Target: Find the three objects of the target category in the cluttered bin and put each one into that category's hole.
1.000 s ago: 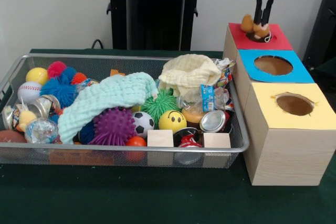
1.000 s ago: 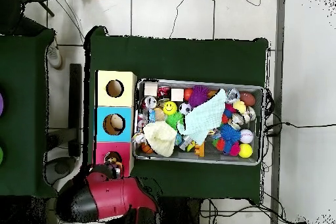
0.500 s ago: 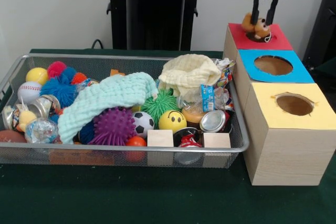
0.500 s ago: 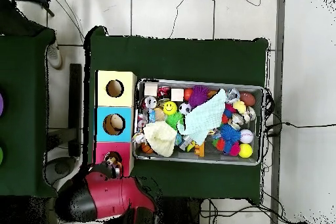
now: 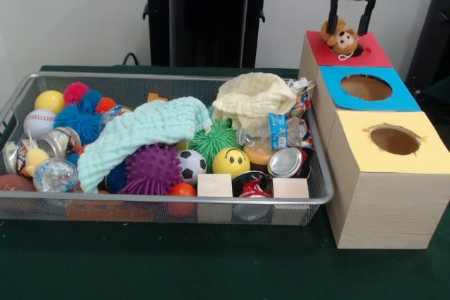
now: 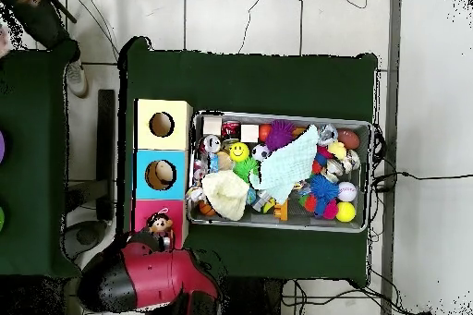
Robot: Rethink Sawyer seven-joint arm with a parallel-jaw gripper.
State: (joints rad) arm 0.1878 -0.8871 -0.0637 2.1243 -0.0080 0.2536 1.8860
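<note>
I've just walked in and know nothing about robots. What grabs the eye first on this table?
A wire bin heaped with toys: a purple spiky ball and a yellow smiley ball near its front, with a mint cloth draped over the pile. Beside it stands a wooden box with red, blue and yellow tops, each with a hole. A small teddy bear sits at the red hole, the open gripper just above it.

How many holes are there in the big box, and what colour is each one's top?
Red top: 1 hole, with a small teddy bear sitting in it
Blue top: 1 hole
Yellow top: 1 hole
Total: 3 holes
</note>
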